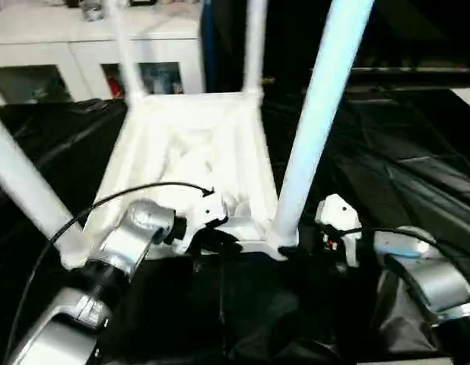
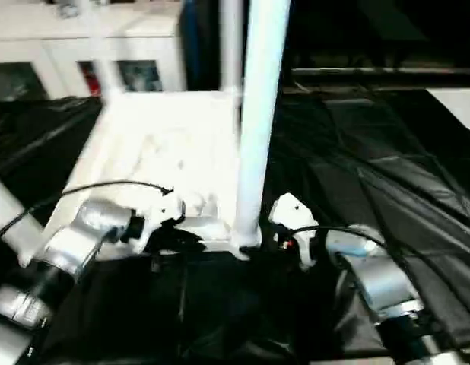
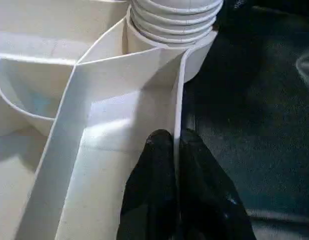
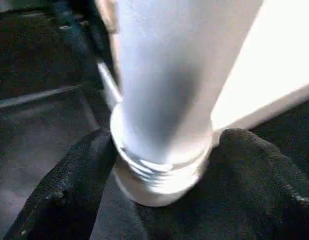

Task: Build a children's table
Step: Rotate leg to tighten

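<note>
The children's table lies upside down on black cloth, its ribbed white top (image 1: 182,144) facing up. Legs stand in its corner sockets: near left (image 1: 22,182), far left (image 1: 125,53), far right (image 1: 254,46). The near right leg (image 1: 319,114) shows screw threads (image 3: 174,20) above its socket. My left gripper (image 3: 175,137) is shut on the top's thin near rim wall (image 3: 177,100), one black finger on each side, close to that socket. My right gripper (image 4: 162,140) clasps the base of the near right leg (image 4: 164,90), and its two fingers press against the sides just above the threads.
Black cloth (image 1: 387,167) covers the work surface all round the table top. A white cabinet (image 1: 68,46) with glass doors stands behind it. A black cable (image 1: 128,194) arcs over my left forearm.
</note>
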